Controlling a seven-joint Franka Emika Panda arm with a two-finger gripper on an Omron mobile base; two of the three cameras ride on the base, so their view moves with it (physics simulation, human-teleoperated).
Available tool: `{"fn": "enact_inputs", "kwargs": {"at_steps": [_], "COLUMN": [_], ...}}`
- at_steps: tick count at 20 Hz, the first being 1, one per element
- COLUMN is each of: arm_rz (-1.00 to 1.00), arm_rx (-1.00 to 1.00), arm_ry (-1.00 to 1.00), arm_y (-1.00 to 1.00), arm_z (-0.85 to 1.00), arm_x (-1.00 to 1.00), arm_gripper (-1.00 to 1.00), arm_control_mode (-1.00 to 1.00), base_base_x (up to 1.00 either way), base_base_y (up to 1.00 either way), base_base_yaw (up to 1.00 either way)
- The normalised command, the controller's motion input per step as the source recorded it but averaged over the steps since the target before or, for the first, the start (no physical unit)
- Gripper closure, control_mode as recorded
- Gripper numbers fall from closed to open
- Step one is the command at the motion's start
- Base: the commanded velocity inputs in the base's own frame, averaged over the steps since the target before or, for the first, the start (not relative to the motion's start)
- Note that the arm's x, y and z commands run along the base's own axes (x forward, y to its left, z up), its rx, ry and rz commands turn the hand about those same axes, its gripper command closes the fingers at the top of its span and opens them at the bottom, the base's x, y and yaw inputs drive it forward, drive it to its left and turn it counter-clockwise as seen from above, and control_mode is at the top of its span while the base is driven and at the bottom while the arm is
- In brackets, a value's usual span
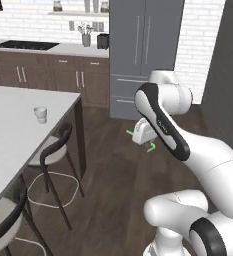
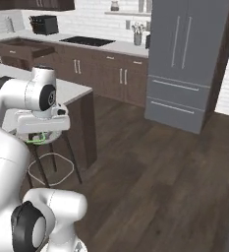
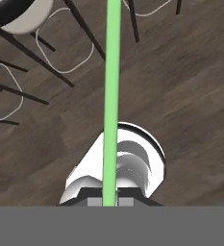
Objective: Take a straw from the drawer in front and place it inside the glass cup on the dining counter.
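My gripper hangs over the wooden floor to the right of the dining counter, shut on the bright green straw, whose ends stick out on both sides of the hand. In the hand view the straw runs straight up from the fingertips of the gripper. The glass cup stands upright on the counter's white top, well left of the gripper and apart from it. From the right base, the gripper sits below the counter's corner. The dark brown drawer stands pulled open at the far back left.
Dark round stools line the counter's near side, with one stool seat off to the side of the hand. A grey fridge and brown cabinets stand along the back wall. Open wooden floor lies to the right.
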Motion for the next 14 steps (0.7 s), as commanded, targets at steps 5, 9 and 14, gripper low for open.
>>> {"fn": "enact_inputs", "kwargs": {"at_steps": [5, 9, 14], "arm_rz": [0.00, 0.00, 0.00], "arm_rx": [0.00, 0.00, 0.00], "arm_ry": [0.00, 0.00, 0.00], "arm_y": [0.00, 0.00, 0.00], "arm_z": [0.00, 0.00, 0.00], "arm_x": [0.00, 0.00, 0.00], "arm_gripper": [1.00, 1.00, 1.00], "arm_control_mode": [1.00, 1.00, 1.00], "base_base_x": [1.00, 1.00, 1.00], "base_base_y": [-0.37, -0.33, -0.32], "base_base_yaw": [0.44, 0.50, 0.55]}}
